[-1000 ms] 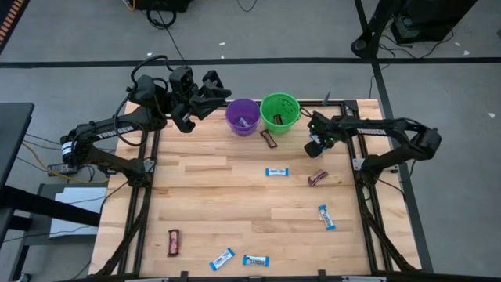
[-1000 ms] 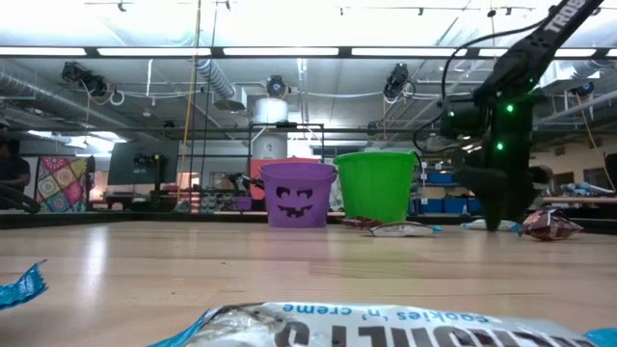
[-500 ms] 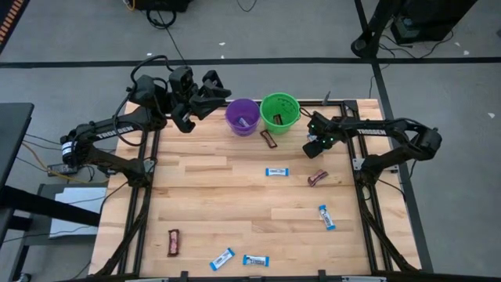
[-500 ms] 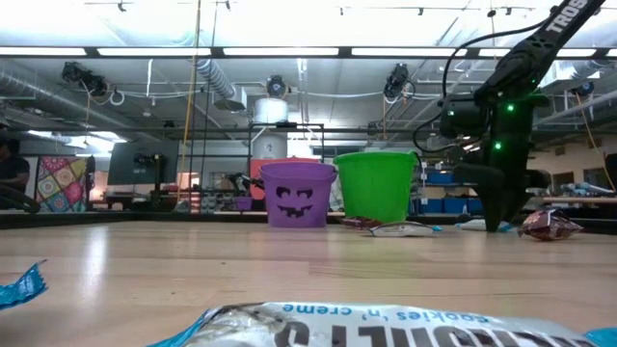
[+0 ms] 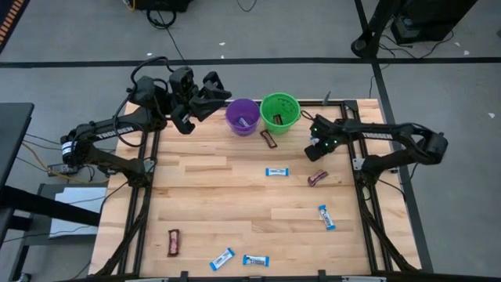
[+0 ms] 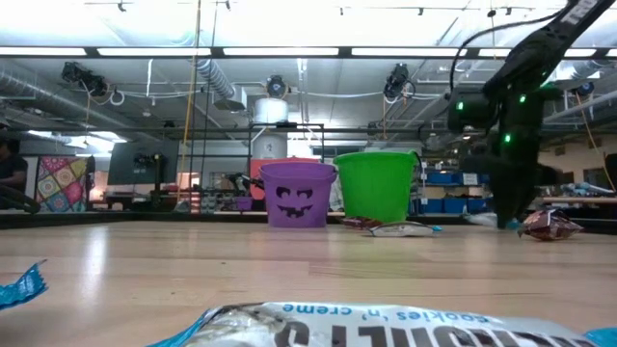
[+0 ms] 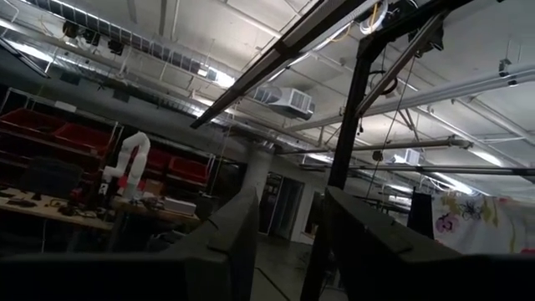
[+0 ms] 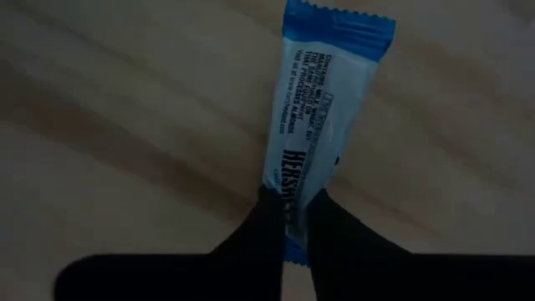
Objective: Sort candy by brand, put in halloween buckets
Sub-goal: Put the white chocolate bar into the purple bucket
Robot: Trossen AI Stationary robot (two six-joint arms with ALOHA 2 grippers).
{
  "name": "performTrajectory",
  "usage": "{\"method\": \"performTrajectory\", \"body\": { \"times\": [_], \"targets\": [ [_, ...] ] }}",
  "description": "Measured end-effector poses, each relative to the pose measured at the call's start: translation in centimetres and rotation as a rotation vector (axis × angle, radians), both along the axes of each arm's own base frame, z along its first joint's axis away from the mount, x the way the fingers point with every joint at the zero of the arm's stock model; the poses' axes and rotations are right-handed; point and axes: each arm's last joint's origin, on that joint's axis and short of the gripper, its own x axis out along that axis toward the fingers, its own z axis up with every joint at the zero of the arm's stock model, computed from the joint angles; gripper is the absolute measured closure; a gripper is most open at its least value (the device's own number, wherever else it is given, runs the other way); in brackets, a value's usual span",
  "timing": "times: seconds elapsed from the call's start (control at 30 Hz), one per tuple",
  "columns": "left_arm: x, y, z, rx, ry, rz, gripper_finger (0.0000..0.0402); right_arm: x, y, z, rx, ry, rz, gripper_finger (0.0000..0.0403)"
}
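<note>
My right gripper (image 5: 315,149) points down at the table's far right, just right of the green bucket (image 5: 279,111), and is shut on a blue-and-white candy bar (image 8: 322,92). In the high view the gripper hides that bar. The purple bucket (image 5: 243,116) stands left of the green one; each holds a candy. A brown bar (image 5: 269,139) lies by the green bucket, a blue one (image 5: 275,171) mid-table, a maroon one (image 5: 317,178) near my right gripper. My left gripper (image 5: 219,88) waits raised at the far left, open with nothing between its fingers (image 7: 242,226). My right gripper pinches one end of the blue-and-white bar (image 8: 288,196) between its two fingertips, coming from above and pointing down. The bar stretches away from the fingers over the wood, its blue crimped far end (image 8: 338,21) free. I cannot tell whether it is clear of the table.
More candy lies toward the near edge: a blue bar (image 5: 326,218) at the right, a brown one (image 5: 173,242) at the left, two blue ones (image 5: 222,258) (image 5: 255,260) in the middle. The table's dark frame rail (image 5: 364,168) runs just right of my right gripper.
My right gripper's fingers have shut on the blue-and-white bar beside the green bucket, and the hand has tipped slightly.
</note>
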Motion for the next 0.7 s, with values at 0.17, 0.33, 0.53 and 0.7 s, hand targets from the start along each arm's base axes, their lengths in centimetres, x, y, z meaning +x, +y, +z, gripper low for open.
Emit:
{"method": "performTrajectory", "body": {
  "times": [0.17, 0.33, 0.53, 0.7],
  "targets": [
    [0.0, 0.1, 0.0, -0.005, -0.008, 0.028, 0.026, -0.2, 1.2, 2.7, -0.097, -0.12, -0.069, 0.039],
    [-0.1, 0.8, 0.1, -0.014, -0.022, 0.106, 0.026, -0.5, 2.0, 6.0, -0.202, -0.275, -0.118, 0.0391],
    [-0.5, 2.5, 0.0, -0.096, -0.027, 0.275, 0.026, -0.6, 2.3, 10.3, -0.343, -0.417, -0.131, 0.0391],
    [-0.6, 4.2, -0.8, -0.157, 0.047, 0.394, 0.026, 0.2, 1.9, 13.3, -0.394, -0.521, -0.086, 0.0394]
  ]
}}
